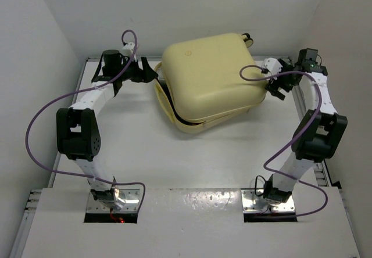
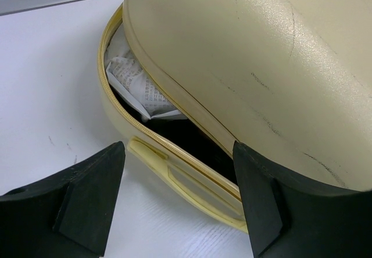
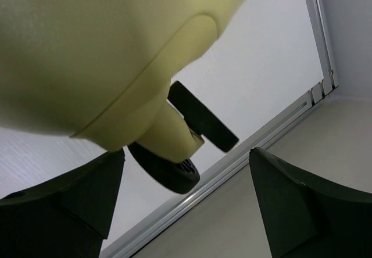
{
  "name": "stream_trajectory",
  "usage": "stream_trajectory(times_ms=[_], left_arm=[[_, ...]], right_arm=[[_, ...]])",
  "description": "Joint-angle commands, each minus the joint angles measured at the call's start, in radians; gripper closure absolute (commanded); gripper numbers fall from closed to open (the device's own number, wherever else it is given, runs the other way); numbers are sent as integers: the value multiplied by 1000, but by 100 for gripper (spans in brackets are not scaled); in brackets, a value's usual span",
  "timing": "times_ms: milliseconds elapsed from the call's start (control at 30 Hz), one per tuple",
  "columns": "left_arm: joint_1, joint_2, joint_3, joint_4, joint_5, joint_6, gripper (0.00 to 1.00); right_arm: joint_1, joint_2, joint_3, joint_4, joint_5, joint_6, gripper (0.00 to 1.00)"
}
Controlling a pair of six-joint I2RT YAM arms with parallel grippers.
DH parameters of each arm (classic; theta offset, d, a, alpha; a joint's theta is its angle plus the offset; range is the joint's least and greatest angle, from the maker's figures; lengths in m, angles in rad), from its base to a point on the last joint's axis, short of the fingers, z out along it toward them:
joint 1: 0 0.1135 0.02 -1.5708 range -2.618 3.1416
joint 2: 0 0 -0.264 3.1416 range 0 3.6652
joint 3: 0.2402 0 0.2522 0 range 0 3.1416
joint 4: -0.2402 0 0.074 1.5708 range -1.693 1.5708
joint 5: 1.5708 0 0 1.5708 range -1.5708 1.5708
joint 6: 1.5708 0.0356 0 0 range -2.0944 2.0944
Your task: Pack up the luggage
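Note:
The pale cream-yellow luggage (image 1: 206, 75) lies flat at the back middle of the table, its lid lowered but ajar along the left and front edges. In the left wrist view the luggage (image 2: 261, 54) shows a gap with black lining and a white patterned cloth (image 2: 136, 86) inside, and its side handle (image 2: 186, 179) lies between my fingers. My left gripper (image 1: 149, 72) (image 2: 177, 147) is open, close to the luggage's left side. My right gripper (image 1: 274, 86) (image 3: 186, 151) is open at the luggage's right corner (image 3: 87, 49), next to a black wheel (image 3: 165, 174).
The white table (image 1: 174, 159) has a raised metal rim (image 3: 261, 136) close behind the right gripper, with white walls around. A second wheel (image 1: 247, 37) sticks out at the luggage's back right corner. Purple cables (image 1: 43, 124) loop off both arms.

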Motion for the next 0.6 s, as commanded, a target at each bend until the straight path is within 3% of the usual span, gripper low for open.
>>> stream_trajectory(times_ms=[0, 167, 233, 267, 500, 533, 567], left_arm=[[-5, -40, -9, 27, 7, 7, 20], [5, -40, -18, 27, 7, 7, 20], [5, -40, -18, 27, -2, 7, 20], [14, -40, -18, 27, -2, 16, 19], [32, -40, -28, 27, -2, 16, 19], [32, -40, -28, 27, -2, 16, 19], [32, -40, -28, 27, -2, 16, 19]], right_arm=[[28, 28, 20, 55, -12, -79, 12], [36, 54, 3, 152, -77, -113, 13], [36, 56, 2, 152, -113, -154, 20], [37, 53, -21, 175, -133, -177, 29], [30, -21, -188, 379, -260, -204, 64], [30, -27, -202, 434, -283, -196, 78], [36, -50, -223, 476, -291, -165, 84]])
